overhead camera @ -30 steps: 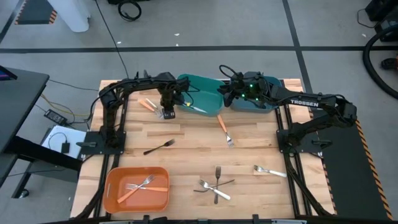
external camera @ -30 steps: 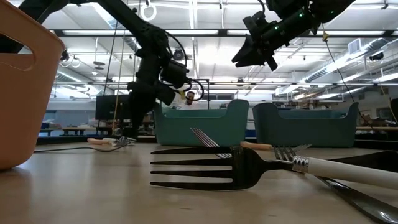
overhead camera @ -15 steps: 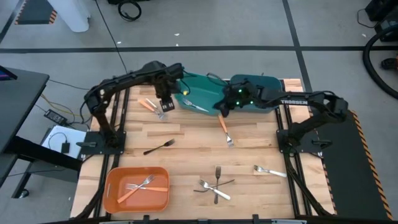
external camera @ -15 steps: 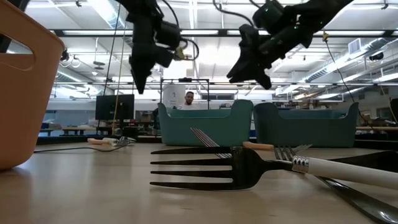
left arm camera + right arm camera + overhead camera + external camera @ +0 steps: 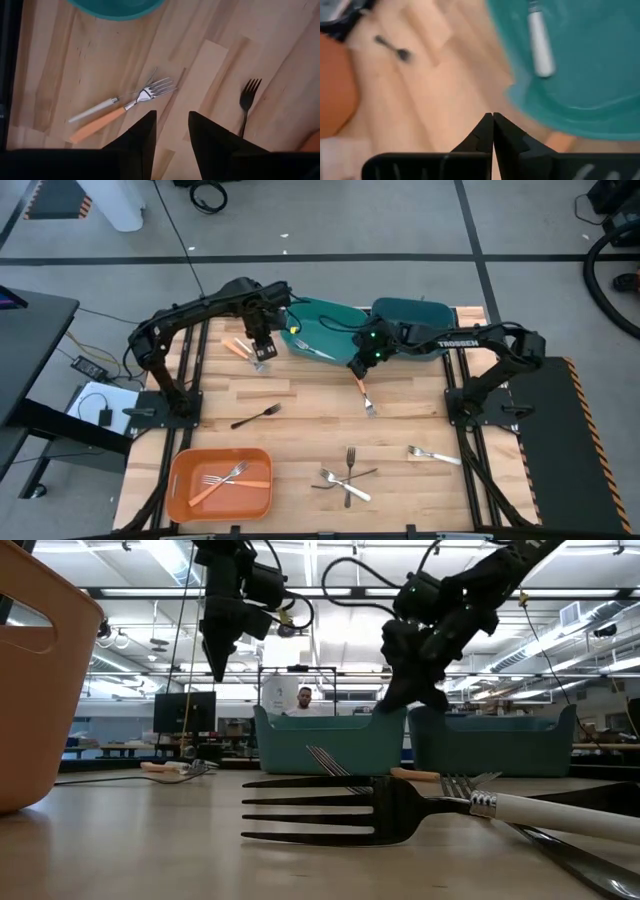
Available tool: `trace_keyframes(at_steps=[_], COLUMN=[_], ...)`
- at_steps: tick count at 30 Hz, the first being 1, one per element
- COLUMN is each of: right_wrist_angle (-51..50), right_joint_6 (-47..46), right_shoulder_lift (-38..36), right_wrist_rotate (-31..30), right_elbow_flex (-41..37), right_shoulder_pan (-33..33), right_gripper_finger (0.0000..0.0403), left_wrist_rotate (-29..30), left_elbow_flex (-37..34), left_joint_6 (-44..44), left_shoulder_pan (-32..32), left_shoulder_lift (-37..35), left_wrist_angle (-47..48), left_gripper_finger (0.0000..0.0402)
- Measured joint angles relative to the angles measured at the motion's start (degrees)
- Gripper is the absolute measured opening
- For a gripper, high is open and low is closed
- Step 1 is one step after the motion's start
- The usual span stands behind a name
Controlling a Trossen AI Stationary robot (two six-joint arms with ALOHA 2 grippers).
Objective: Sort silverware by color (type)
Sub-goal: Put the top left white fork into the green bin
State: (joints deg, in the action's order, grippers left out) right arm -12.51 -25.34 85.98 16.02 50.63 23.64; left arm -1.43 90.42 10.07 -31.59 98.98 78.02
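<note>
Fingers pressed together on our right gripper [image 5: 492, 131], above the orange-handled fork [image 5: 362, 389] beside the teal bin [image 5: 330, 330]. Our left gripper [image 5: 171, 131], narrowly parted, hovers over two forks [image 5: 122, 106] on the counter [image 5: 300, 405].

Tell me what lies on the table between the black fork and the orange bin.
Nothing: in the high view, bare wood separates the black fork from the orange bin.

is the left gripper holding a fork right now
No, the left gripper is open and empty, hanging above an orange fork and a white fork lying on the table.
</note>
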Motion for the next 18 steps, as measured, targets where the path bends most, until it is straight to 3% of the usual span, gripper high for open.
trace_keyframes(at_steps=[12,18], right_wrist_angle=[2.45,1.98], right_joint_6=[-5.95,-4.82], right_shoulder_lift=[-0.08,-0.08], right_wrist_rotate=[-3.18,-8.50], right_elbow_flex=[0.04,0.04], right_shoulder_pan=[3.61,4.98], right_gripper_finger=[0.0007,0.0009], left_wrist_rotate=[0.02,0.04], left_elbow_flex=[0.01,-0.01], left_joint_6=[-0.02,0.02], left_shoulder_pan=[-0.02,-0.07], left_shoulder_lift=[0.02,0.02], left_wrist_angle=[-0.22,-0.84], left_gripper_finger=[0.0123,0.0123])
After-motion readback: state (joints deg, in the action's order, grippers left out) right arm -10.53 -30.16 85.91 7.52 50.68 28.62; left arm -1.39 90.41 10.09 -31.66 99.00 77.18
